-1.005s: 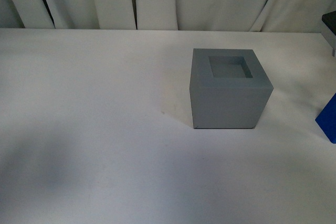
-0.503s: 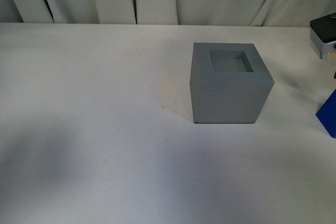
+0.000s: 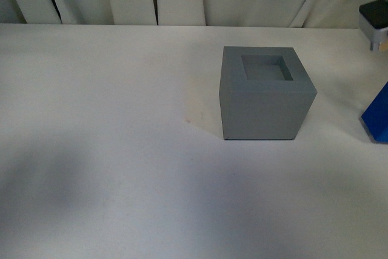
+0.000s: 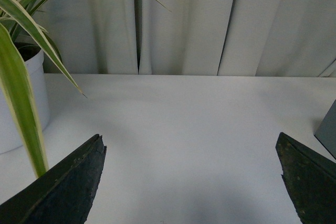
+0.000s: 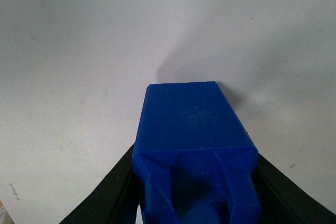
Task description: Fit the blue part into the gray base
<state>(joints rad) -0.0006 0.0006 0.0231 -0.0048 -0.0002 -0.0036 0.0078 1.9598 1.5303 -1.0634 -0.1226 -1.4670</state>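
Blue part point(image 5: 193, 124) sits between right hand's point(image 5: 197, 157) fingers, seemingly gripped.

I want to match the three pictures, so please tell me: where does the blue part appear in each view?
Front view: blue part at the right edge, cut off by the frame, right of the gray base.
Left wrist view: not in it.
Right wrist view: lower middle of the picture, between the fingers of the right gripper.
Shared landmark: the white table, seen in all three views.
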